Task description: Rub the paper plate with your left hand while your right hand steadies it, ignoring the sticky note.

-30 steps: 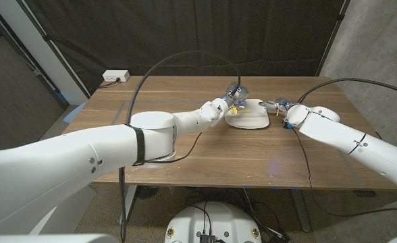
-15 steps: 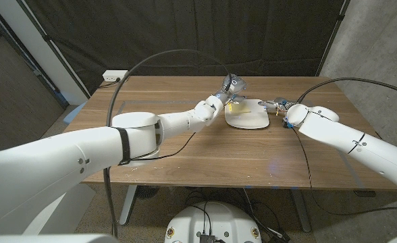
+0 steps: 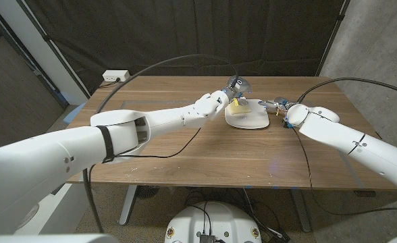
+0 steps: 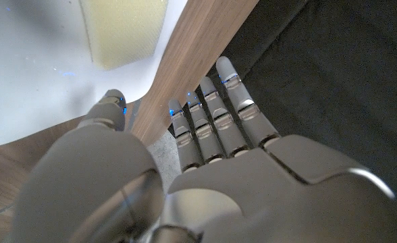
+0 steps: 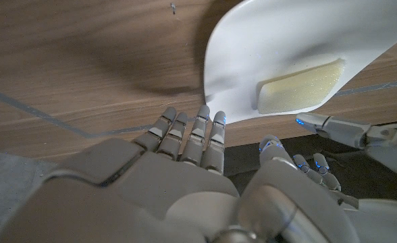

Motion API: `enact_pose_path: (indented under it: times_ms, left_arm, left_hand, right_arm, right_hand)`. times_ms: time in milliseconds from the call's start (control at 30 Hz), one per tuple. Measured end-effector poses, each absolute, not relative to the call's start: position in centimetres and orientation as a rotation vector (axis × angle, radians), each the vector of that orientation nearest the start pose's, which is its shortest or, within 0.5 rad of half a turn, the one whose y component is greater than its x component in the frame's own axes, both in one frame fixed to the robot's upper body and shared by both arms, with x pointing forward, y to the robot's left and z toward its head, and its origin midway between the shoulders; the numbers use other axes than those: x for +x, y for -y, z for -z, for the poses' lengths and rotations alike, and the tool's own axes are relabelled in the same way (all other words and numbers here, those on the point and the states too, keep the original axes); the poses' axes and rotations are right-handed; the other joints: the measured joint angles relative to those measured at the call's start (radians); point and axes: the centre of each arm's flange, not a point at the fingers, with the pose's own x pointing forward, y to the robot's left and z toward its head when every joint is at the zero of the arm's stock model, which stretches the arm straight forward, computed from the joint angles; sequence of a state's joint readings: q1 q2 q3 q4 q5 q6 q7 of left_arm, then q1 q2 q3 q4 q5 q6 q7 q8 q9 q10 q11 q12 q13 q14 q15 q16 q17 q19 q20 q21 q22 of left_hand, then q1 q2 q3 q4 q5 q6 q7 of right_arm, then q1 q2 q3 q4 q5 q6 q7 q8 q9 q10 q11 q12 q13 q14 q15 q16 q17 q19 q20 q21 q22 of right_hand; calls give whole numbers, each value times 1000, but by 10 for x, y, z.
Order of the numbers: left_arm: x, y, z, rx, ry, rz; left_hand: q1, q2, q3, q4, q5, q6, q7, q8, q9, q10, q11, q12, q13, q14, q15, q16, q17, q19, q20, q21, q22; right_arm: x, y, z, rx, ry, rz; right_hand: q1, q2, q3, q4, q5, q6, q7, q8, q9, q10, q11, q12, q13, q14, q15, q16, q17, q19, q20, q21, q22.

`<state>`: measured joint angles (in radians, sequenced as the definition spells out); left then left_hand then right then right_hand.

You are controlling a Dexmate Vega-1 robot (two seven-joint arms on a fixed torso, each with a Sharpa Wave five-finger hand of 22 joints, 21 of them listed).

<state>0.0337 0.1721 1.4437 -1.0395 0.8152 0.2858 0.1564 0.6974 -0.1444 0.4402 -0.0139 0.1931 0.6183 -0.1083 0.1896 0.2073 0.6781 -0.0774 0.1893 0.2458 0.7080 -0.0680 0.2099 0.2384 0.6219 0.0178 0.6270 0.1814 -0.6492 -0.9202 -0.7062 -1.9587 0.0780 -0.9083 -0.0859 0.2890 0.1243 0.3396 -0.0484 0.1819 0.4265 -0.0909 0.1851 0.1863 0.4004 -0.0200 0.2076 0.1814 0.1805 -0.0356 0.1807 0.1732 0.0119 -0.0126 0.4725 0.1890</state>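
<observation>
Wooden table [image 3: 185, 145], paper plate [image 3: 247, 119], left robot hand [image 3: 233, 90] above, right robot hand [image 3: 277, 105] touching rim

Paper plate [image 3: 247, 116]: plain white, no pattern. Sticky note [image 4: 123, 30]: pale yellow, lying on the plate at its 11 o'clock edge. Worktop [image 3: 185, 145]: brown wood grain with faint pale lines. Left robot hand [image 3: 233, 89] and right robot hand [image 3: 277, 105]: grey segments with small blue lights. Backdrop curtain [image 3: 185, 34]: black.
</observation>
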Motion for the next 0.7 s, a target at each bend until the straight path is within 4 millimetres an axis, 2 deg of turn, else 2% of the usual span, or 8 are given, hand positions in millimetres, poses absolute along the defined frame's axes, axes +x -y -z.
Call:
enact_pose_path:
  times_ms: [133,200,433,500,700]
  left_arm:
    - [654,73,-83,2018,965,-16]
    - [653,74,-83,2033,952,-8]
    - [655,75,-80,2076,917,-12]
    - [657,74,-78,2088,905,-17]
    - [665,74,-73,2109,880,-19]
  left_hand:
    - [11,10,-3,-3,0,-10,9,7,0,-4,6,0,-4,3,-3,2,-2,3,-3,-6,0]
    - [21,0,-1,-7,0,-20,5,7,0,-22,13,0,-5,-11,-1,1,-6,9,2,-6,0]
    - [28,7,0,-17,0,-65,0,1,0,-78,22,-9,-9,-57,8,-11,-11,9,2,-10,0]
    - [35,6,-4,-21,0,-71,-3,1,0,-79,24,-9,-9,-62,4,-11,-11,17,5,-10,0]
    - [46,7,0,-25,0,-72,-4,1,0,-75,19,-8,-14,-60,6,-11,-16,29,-8,-10,0]
  right_arm:
    - [599,280,-8,-1041,53,112]
    - [599,281,-8,-1041,54,113]
    - [599,281,-8,-1040,56,113]
    - [598,280,-7,-1039,57,111]
    - [597,280,-7,-1038,60,111]
  right_hand:
    - [0,0,0,0,0,0,0,0,0,0,0,0,0,0,0,0,2,0,0,0,0]
    - [0,0,0,0,0,0,0,0,0,0,0,0,0,0,0,0,2,0,0,0,0]
    - [-2,2,-2,7,0,0,0,0,0,0,0,0,0,0,0,0,2,4,-4,0,0]
    - [-4,4,-2,7,0,0,0,0,0,0,0,0,0,0,0,0,2,4,-4,0,0]
    - [-10,-2,-6,11,0,0,0,0,0,0,0,0,0,0,0,0,2,4,-4,0,0]
